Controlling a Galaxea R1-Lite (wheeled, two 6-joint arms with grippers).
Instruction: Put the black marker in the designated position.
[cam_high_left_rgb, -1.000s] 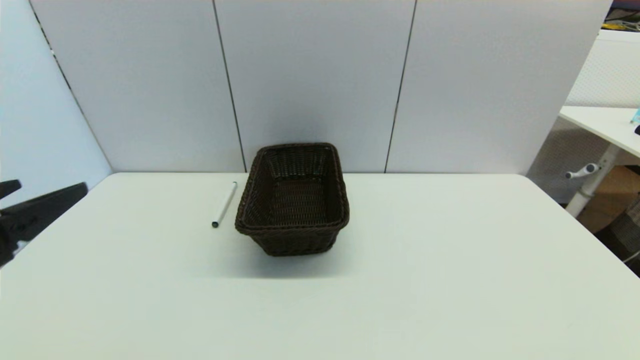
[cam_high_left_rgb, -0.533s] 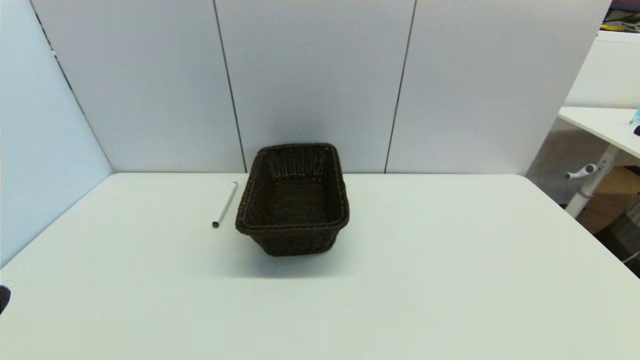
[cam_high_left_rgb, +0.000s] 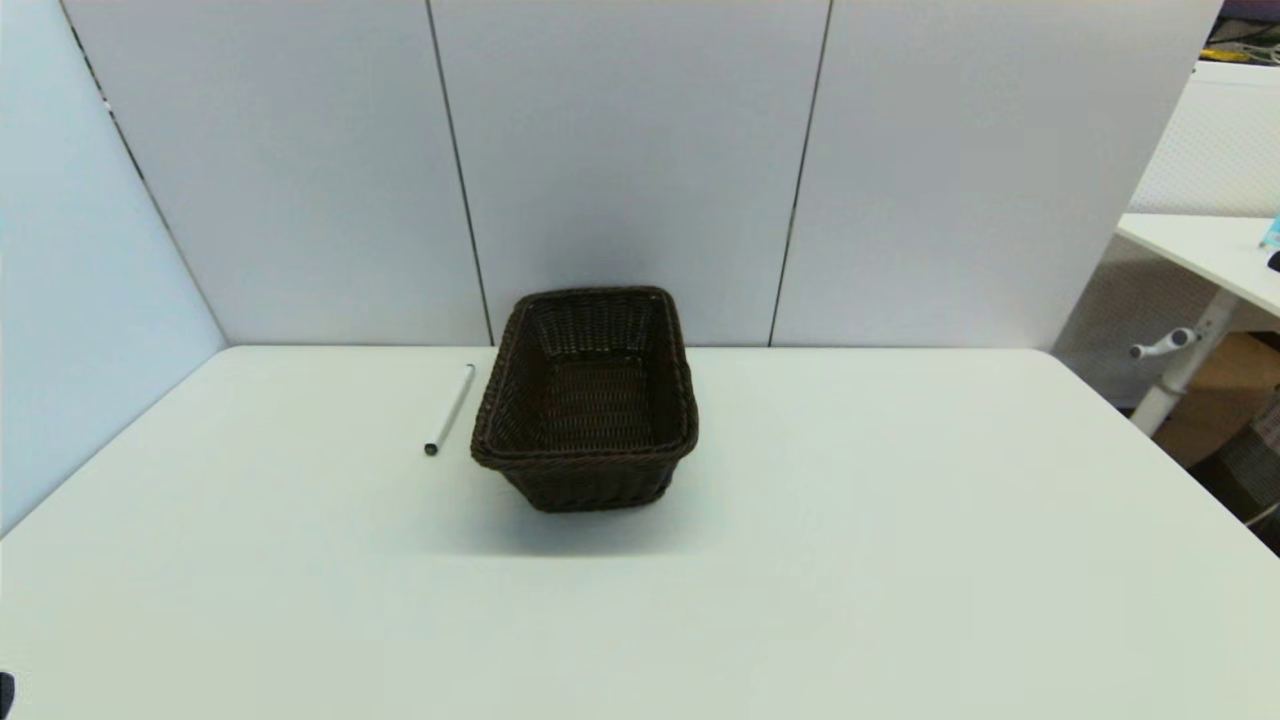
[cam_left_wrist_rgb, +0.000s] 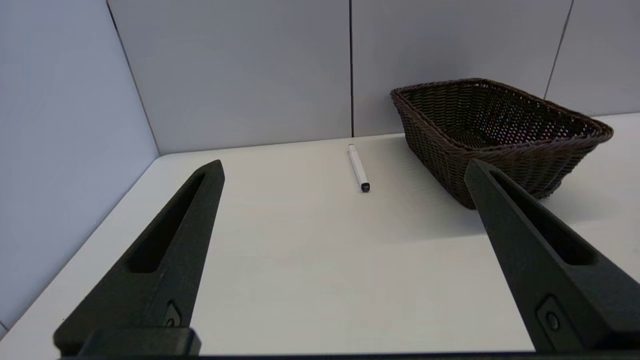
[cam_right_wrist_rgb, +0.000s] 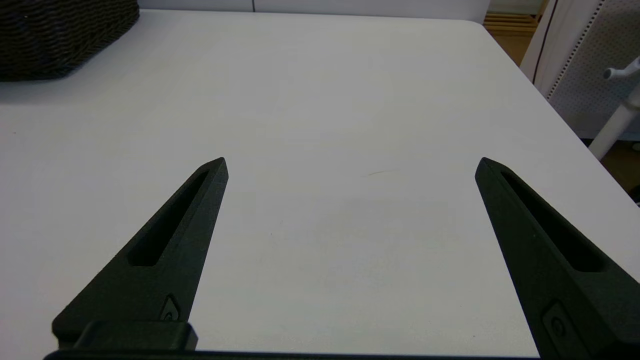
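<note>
- left gripper (cam_left_wrist_rgb: 345, 167) fingers spread wide, empty, raised over near-left surface (cam_high_left_rgb: 300, 600)
- right gripper (cam_right_wrist_rgb: 350, 165) also wide open, empty, over near-right surface
- black marker (cam_high_left_rgb: 450, 409) lying flat mid-far, just left of wicker basket (cam_high_left_rgb: 585, 400), not touching
- basket sits far centre near wall panels

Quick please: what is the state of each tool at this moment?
Left tool: open, holding nothing.
Right tool: open, holding nothing, over the white table.
</note>
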